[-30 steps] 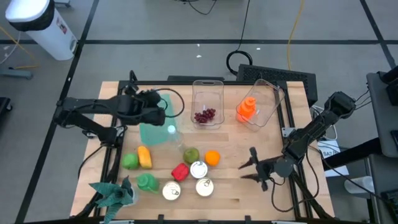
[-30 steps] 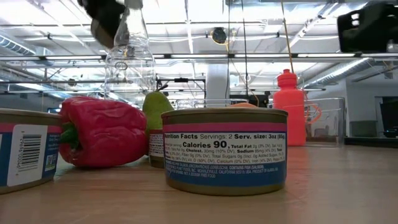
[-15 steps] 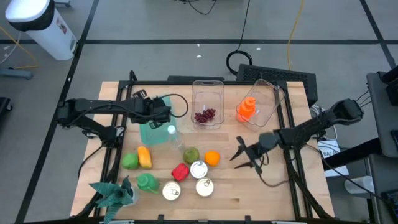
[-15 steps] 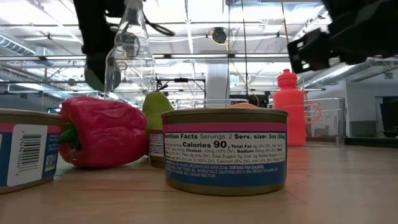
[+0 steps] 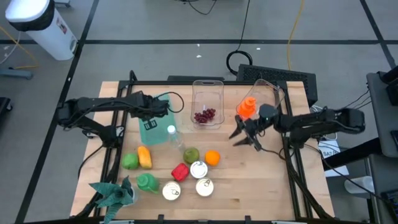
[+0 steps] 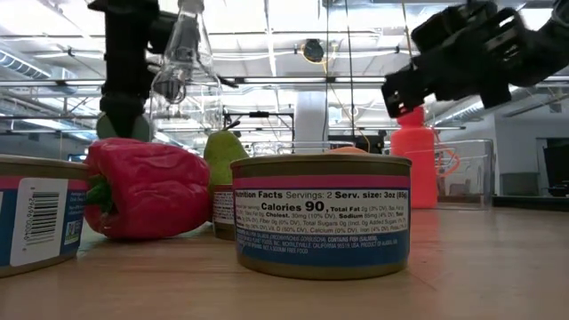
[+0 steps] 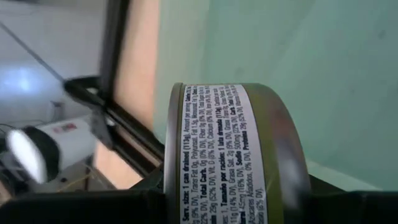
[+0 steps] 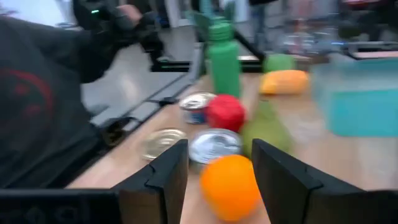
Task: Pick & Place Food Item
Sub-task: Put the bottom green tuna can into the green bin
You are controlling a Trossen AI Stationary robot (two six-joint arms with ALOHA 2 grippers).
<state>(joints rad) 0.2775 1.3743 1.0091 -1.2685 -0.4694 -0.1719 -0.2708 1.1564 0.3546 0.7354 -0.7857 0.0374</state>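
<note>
My left gripper (image 5: 153,113) hangs over the teal bin (image 5: 151,132) at the table's left and is shut on a tin can (image 7: 224,162) with a white label. In the low view the can (image 6: 120,126) shows below the dark fingers. My right gripper (image 5: 240,139) is open and holds nothing. It hovers at the table's right, beside the clear bin holding the orange bottle (image 5: 247,109), and points toward the table's left. Its wrist view looks past the open fingers at the orange (image 8: 231,185), which lies farther off on the wood. My left gripper pinches the can between its two fingers, one on each flat end (image 7: 291,180), so the labelled side faces the wrist camera. The fingers slant down from above. The can sits on edge, lifted clear above the teal bin's floor (image 7: 323,74).
On the wood in front lie a pear (image 5: 191,154), an orange (image 5: 212,157), a red pepper (image 5: 180,172), three cans (image 5: 198,169), a yellow pepper (image 5: 144,157), a green fruit (image 5: 129,161), a green bottle (image 5: 147,182) and a green cloth (image 5: 115,193). A clear bottle (image 5: 172,134) stands by the teal bin. A clear bin (image 5: 207,102) stands at the back.
My left gripper has sunk toward the teal bin with the can and has rolled about its wrist. My right gripper has swung from the near right of the table toward the far edge, ending beside the orange bottle's bin, still open.
</note>
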